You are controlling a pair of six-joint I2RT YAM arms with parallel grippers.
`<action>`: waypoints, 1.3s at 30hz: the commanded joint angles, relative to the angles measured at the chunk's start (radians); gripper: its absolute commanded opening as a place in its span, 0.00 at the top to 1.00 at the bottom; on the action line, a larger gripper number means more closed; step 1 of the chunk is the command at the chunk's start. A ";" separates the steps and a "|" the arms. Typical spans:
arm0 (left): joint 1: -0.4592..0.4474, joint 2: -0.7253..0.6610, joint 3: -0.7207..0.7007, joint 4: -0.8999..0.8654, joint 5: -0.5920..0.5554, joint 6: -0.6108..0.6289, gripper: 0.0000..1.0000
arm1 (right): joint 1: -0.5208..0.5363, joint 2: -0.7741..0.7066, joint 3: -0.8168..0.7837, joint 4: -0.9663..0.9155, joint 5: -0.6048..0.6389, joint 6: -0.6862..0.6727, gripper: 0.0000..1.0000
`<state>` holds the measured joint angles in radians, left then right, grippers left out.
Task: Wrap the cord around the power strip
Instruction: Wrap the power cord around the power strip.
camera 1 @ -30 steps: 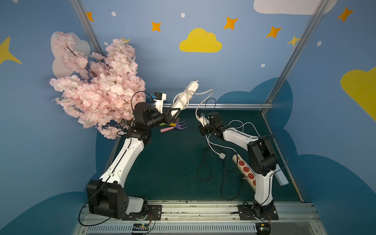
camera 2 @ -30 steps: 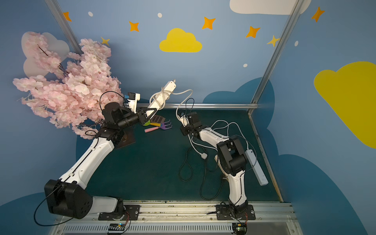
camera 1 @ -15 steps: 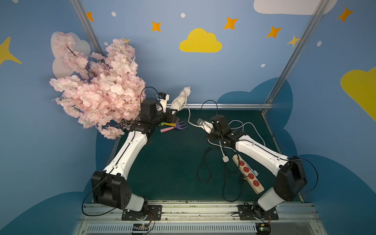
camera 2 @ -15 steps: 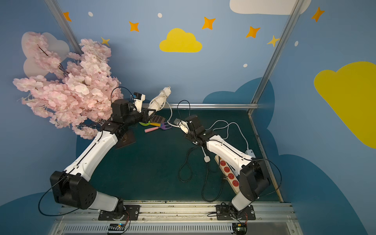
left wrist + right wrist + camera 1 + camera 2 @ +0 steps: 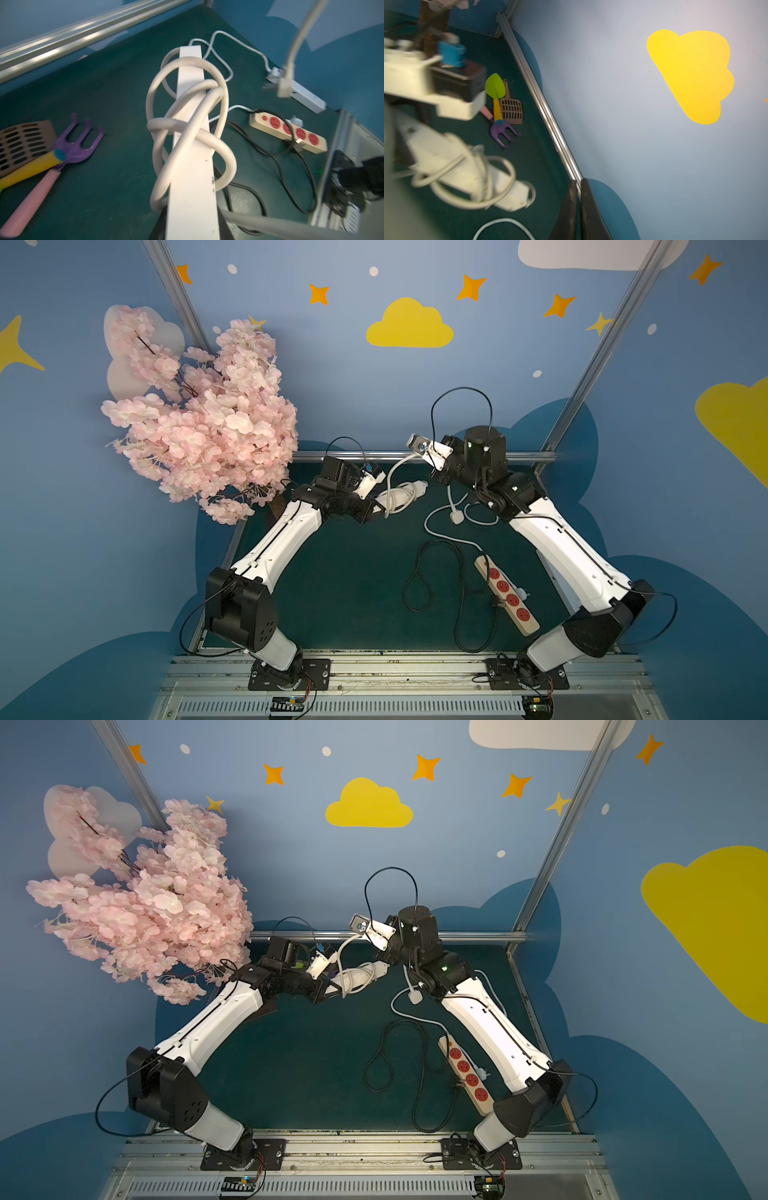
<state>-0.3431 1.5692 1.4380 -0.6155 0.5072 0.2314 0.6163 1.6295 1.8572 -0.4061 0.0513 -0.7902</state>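
Over the mat (image 5: 353, 572), from the left: the power strip (image 5: 192, 203) has sunk near level, and the right gripper (image 5: 577, 187) has swung up high, the cord (image 5: 160, 122) rising toward it. Another turn seems under way atop several loose loops. The left gripper (image 5: 374, 511) clamps the strip's end. Right jaws closed, the cord pinched between them.

White arm links (image 5: 278, 543), black joints (image 5: 239, 610), thin black looping cables (image 5: 432, 418), black base plates (image 5: 320, 672)
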 commanded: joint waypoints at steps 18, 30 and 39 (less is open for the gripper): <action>0.037 -0.208 -0.200 1.210 0.636 -0.766 0.98 | -0.325 0.476 0.253 -0.015 -0.608 0.612 1.00; 0.058 -0.185 -0.168 1.260 0.347 -0.824 0.98 | -0.263 0.521 -0.059 0.519 -0.532 0.972 0.91; 0.061 -0.186 -0.175 1.189 0.289 -0.782 0.97 | -0.213 0.627 -0.093 0.615 -0.383 1.011 0.82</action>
<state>-0.2867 1.4158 1.2190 0.5011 0.8341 -0.5983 0.4049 2.2116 1.7905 0.1722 -0.4294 0.1688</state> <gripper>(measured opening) 0.272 0.187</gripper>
